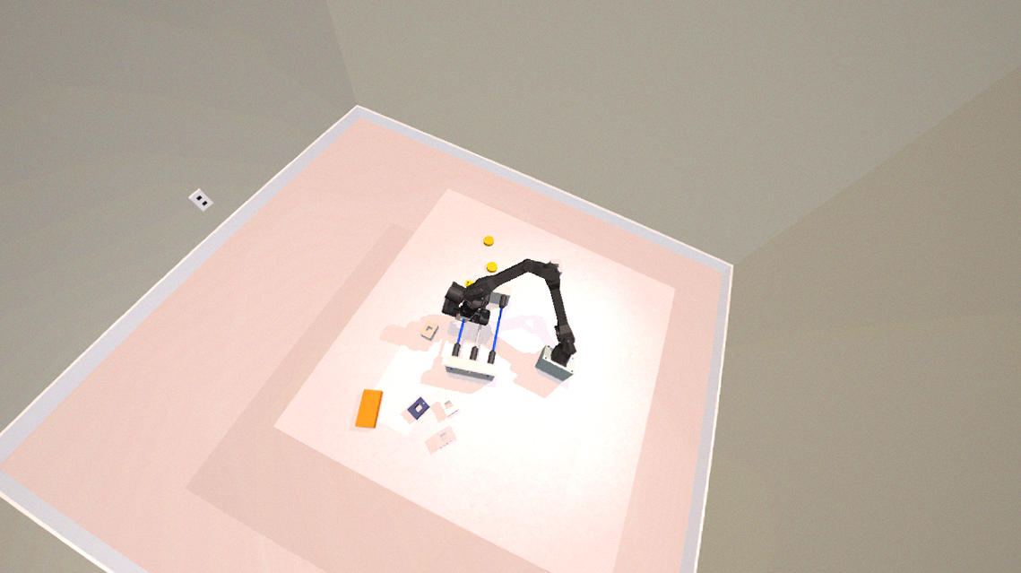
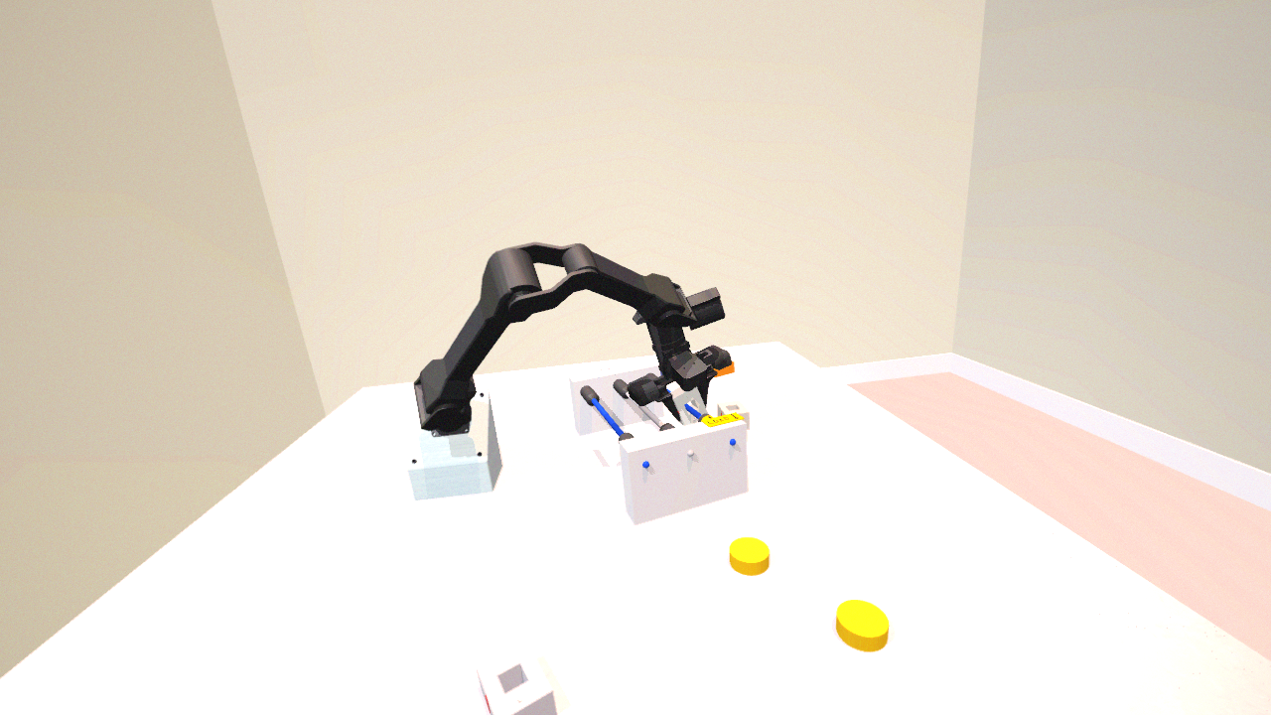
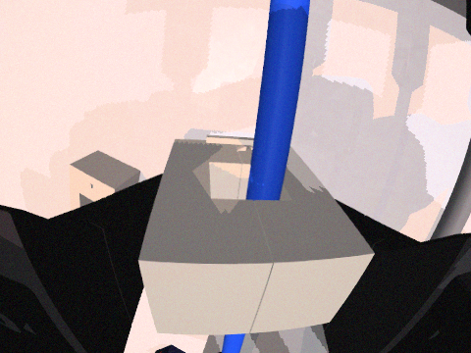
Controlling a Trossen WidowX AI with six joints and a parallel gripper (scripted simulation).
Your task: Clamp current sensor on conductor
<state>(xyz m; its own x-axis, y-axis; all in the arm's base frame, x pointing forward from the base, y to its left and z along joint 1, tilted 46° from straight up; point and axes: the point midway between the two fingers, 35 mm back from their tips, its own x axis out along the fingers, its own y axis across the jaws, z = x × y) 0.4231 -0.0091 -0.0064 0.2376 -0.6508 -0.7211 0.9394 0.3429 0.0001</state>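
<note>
My gripper [image 1: 470, 318] [image 2: 690, 414] [image 3: 234, 189] is shut on the light grey split-core sensor [image 3: 206, 240], a finger on each outer side. In the wrist view its halves meet along a seam on the near side, around the outer blue conductor [image 1: 460, 332] [image 2: 694, 411] [image 3: 282, 98], which runs through its window. The conductor hides part of the far side, so I cannot tell whether the latch has caught. The arrow is not visible. The yellow LOAD marker [image 2: 722, 419] is on top of the frame wall, at the end of this conductor.
A white conductor [image 2: 646, 414] and another blue conductor [image 1: 498, 328] [image 2: 608, 416] run alongside, between the frame's walls [image 2: 684, 485]. A beige sensor [image 1: 429, 330] [image 3: 103, 167] stands beside the frame. Yellow discs [image 2: 749, 555] [image 2: 862, 624], an orange block [image 1: 369, 408] and a dark blue sensor [image 1: 412, 410] lie farther away.
</note>
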